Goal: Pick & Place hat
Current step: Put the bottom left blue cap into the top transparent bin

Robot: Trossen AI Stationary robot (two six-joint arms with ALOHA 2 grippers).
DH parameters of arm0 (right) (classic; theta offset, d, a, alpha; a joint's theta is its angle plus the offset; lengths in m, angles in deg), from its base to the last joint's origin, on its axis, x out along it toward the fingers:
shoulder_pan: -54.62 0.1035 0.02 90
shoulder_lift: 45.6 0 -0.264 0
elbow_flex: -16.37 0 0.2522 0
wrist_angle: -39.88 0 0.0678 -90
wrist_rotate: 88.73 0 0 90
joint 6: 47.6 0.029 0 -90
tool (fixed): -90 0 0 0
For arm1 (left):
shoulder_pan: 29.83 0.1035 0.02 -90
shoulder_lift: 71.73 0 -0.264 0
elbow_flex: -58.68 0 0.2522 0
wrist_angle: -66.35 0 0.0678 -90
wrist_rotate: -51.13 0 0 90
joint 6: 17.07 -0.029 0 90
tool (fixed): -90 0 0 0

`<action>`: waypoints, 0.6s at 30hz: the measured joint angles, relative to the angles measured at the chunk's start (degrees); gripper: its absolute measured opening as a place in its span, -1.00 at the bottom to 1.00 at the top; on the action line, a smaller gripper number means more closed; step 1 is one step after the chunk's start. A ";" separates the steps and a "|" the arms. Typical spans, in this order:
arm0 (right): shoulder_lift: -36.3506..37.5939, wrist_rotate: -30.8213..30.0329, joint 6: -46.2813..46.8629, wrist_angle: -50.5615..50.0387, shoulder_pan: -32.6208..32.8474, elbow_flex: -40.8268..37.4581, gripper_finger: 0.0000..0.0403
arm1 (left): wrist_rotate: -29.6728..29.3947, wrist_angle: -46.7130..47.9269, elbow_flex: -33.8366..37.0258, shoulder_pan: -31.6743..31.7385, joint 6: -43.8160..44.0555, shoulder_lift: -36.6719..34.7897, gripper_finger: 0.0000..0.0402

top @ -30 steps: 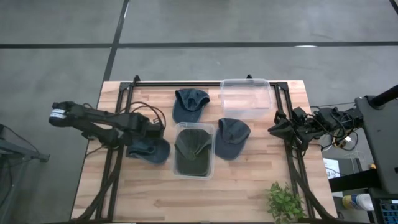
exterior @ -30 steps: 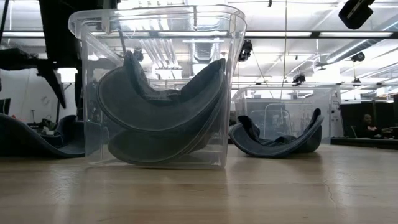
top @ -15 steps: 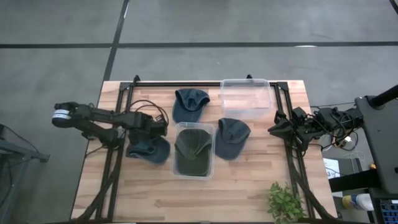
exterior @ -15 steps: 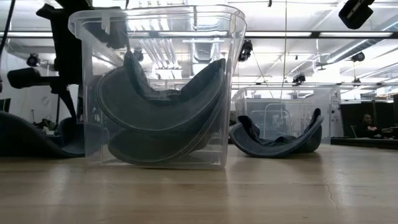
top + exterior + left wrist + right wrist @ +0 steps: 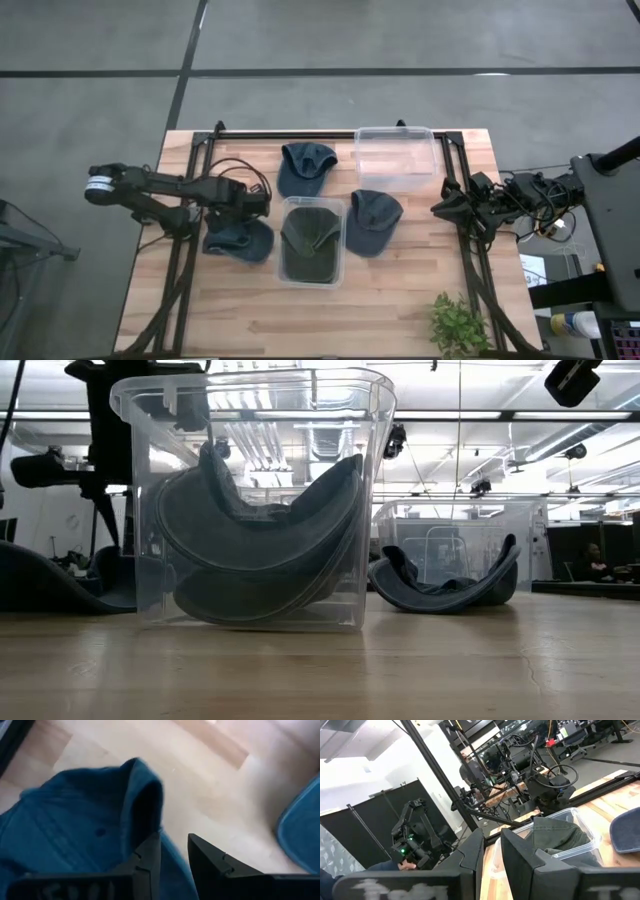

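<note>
A blue hat lies at the table's left, beside a clear container that holds a dark green hat. My left gripper points down over the blue hat's far part and is part open above it; in the high view the wrist hides the fingers. Two more blue hats lie farther off, one behind the container and one to its right. My right gripper waits level at the table's right edge, its fingers a narrow gap apart with nothing between them. My left gripper has nothing between its two parted fingers above the hat, coming from above and pointing steeply down. A fold of the hat stands up just beyond the fingertips. The hat's outer part rests on the table.
An empty clear container stands at the far right of the table. A small green plant sits at the near right corner. Black frame rails run along both sides. Bare wood lies near the front edge.
My left arm has swung a little toward the table's far edge and right, still part open above the blue hat and holding nothing. The hat stays on the table in about the same place.
</note>
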 joint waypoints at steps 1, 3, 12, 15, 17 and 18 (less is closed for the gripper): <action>0.00 0.00 0.00 0.00 0.00 0.00 -0.69 | 0.91 -0.07 0.16 -0.04 0.19 -0.01 -0.55; 0.00 0.02 -0.17 0.00 0.00 0.00 -0.69 | 1.41 -0.01 0.66 -0.27 0.71 0.16 -0.55; 0.00 0.02 -0.46 0.00 0.00 0.00 -0.69 | 4.77 -3.08 2.81 -0.27 2.46 3.99 -0.55; 0.00 0.02 -0.46 0.00 0.00 0.00 -0.69 | 4.72 -7.29 3.10 -0.27 1.92 5.60 -0.55; 0.00 0.02 -0.46 0.00 0.00 0.00 -0.69 | 4.64 -8.47 3.10 -0.27 1.64 6.17 -0.55; 0.00 0.02 -0.46 0.00 0.00 0.00 -0.69 | 4.68 -8.39 3.10 -0.27 1.64 6.25 -0.55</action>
